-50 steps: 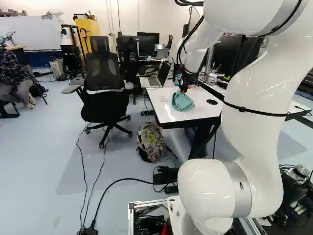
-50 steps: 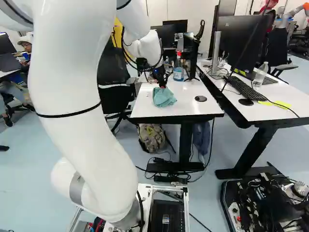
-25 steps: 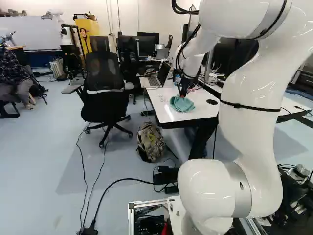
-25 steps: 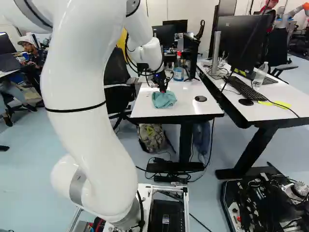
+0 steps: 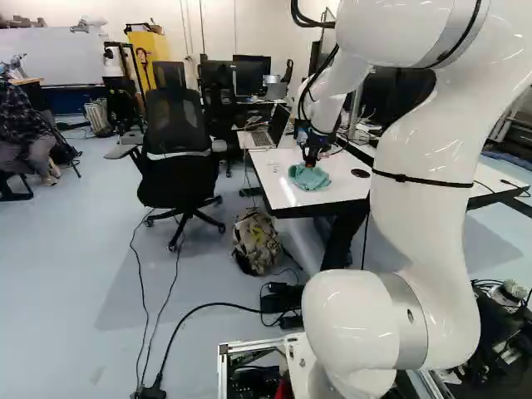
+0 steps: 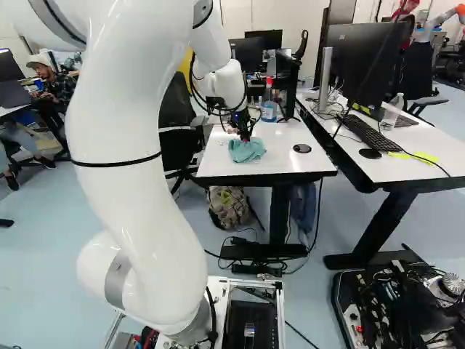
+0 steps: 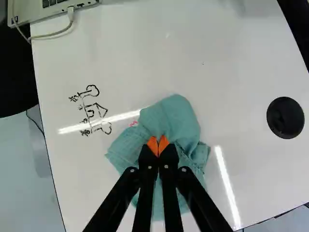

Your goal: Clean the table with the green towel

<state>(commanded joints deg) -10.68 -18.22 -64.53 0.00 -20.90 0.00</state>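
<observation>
In the left base view, my gripper (image 5: 311,161) reaches down to the green towel (image 5: 308,176) on the white table (image 5: 278,184). The wrist view has the gripper (image 7: 158,146) with its orange pads together, pinching a fold of the towel (image 7: 174,118). The cloth lies bunched and spread around and beneath the fingers, partly hidden by them. Black marker drawings (image 7: 91,112) stand on the tabletop beside the towel, and a small red mark (image 7: 133,123) shows at its edge.
A laptop (image 5: 271,133) sits at the table's far side. A round black grommet (image 7: 285,117) is set in the tabletop. The right base view shows a spray bottle (image 6: 269,103) behind the towel and another desk with a monitor (image 6: 363,62). An office chair (image 5: 176,133) and a backpack (image 5: 256,241) stand nearby.
The arm has come down toward the tabletop, and the towel in its grip has sunk from a taller bunch to a flatter heap, shifting slightly. The base has not moved.
</observation>
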